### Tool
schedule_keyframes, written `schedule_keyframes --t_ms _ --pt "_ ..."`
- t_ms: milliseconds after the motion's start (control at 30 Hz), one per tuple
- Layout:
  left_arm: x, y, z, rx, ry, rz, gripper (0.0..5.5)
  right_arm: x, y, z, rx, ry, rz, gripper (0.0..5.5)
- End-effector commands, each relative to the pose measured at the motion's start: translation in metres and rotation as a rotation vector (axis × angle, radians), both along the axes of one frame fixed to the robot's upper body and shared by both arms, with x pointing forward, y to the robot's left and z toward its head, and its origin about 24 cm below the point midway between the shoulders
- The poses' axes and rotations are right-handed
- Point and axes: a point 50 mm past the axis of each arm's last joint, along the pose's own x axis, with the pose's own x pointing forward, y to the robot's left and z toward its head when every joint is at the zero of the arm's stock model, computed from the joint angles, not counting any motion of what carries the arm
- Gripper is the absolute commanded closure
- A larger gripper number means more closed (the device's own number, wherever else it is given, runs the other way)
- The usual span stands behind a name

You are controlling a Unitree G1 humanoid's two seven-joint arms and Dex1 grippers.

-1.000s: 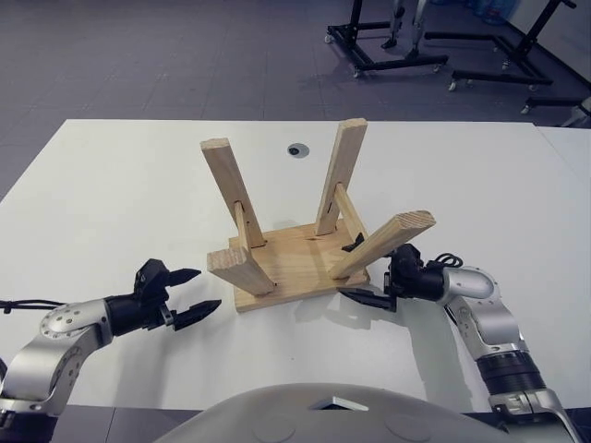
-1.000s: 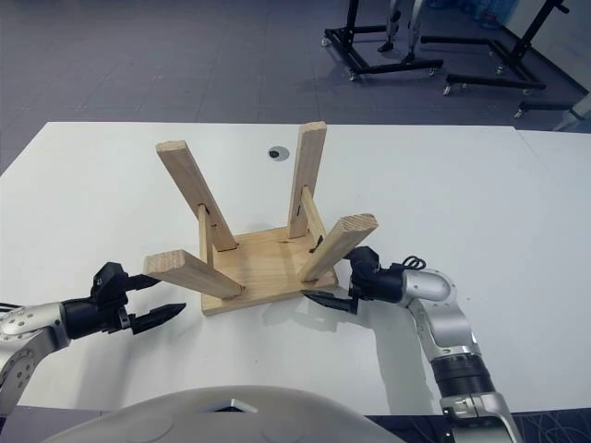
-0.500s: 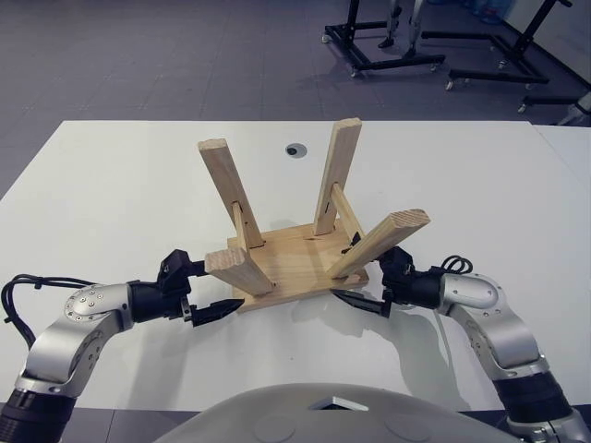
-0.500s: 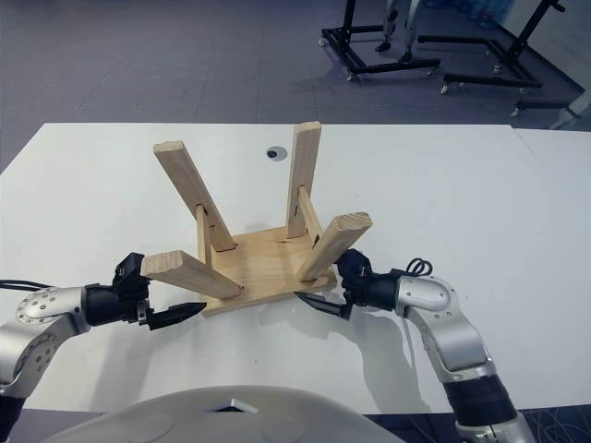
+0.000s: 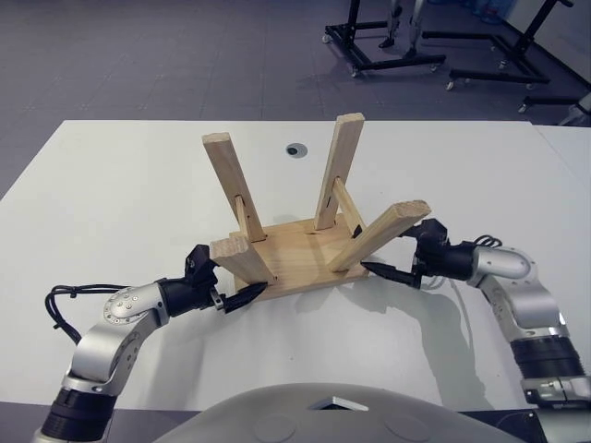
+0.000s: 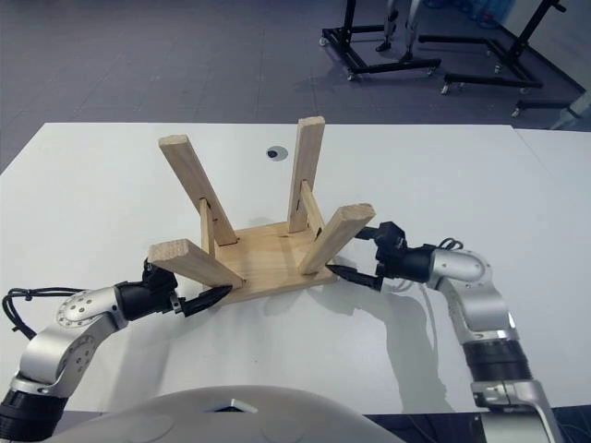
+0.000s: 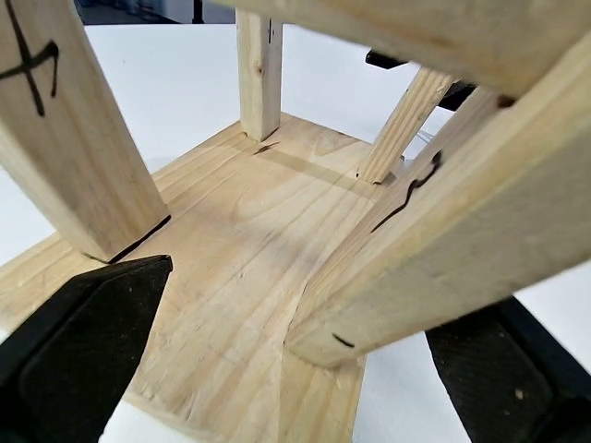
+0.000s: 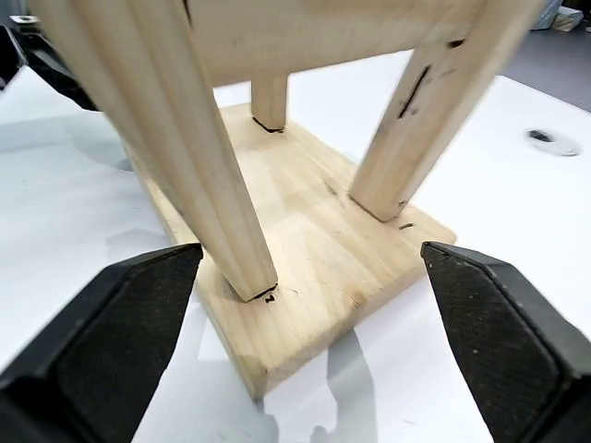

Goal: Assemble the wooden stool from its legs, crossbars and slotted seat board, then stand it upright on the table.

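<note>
The wooden stool (image 5: pixel 337 171) rests upside down mid-tabletop (image 5: pixel 120 194), its pale, grainy rectangular seat board (image 5: pixel 300 254) lying flat. Four square-cut plank legs splay upward and outward. The left tool (image 7: pixel 286 360) is spread wide astride the near-left leg (image 5: pixel 238 257) at the board's corner. The right tool (image 8: pixel 305 323), likewise spread, straddles the near-right leg (image 5: pixel 383 231).

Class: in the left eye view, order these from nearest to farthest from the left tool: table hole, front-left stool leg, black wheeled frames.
1. Front-left stool leg, right beside the left tool.
2. Table hole, towards the table's far edge.
3. Black wheeled frames, on the floor beyond the table.
</note>
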Motion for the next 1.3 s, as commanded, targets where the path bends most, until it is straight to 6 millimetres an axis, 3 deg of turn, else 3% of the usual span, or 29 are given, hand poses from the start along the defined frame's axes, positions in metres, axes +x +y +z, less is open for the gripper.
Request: schedule_keyframes --t_ms 33,233,433,633,733,900,1300 --pt "-0.003 -0.007 -0.002 0.000 -0.030 0.020 1.12 0.012 -0.006 0.012 -0.032 -0.017 0.047 1.08" --pt "-0.008 -0.011 0.007 -0.032 -0.055 -0.019 1.94 0.011 0.002 0.010 -0.027 -0.019 0.092 1.08" --pt "-0.010 -0.007 0.012 -0.024 -0.052 -0.072 2.83 -0.003 0.008 -0.006 -0.071 -0.016 0.145 1.08" --pt "-0.002 0.000 0.016 0.005 -0.033 -0.131 3.79 -0.005 0.024 -0.011 0.000 -0.025 0.133 1.08" --pt "0.003 0.002 0.019 0.005 -0.030 -0.156 4.01 -0.005 0.036 -0.016 0.020 -0.015 0.163 1.08" --pt "0.014 0.004 0.024 0.007 -0.037 -0.193 4.19 -0.010 0.047 -0.025 0.036 0.007 0.182 2.08" --pt "0.023 0.014 0.035 0.023 -0.039 -0.262 4.20 -0.008 0.053 -0.032 0.039 -0.008 0.148 3.91"
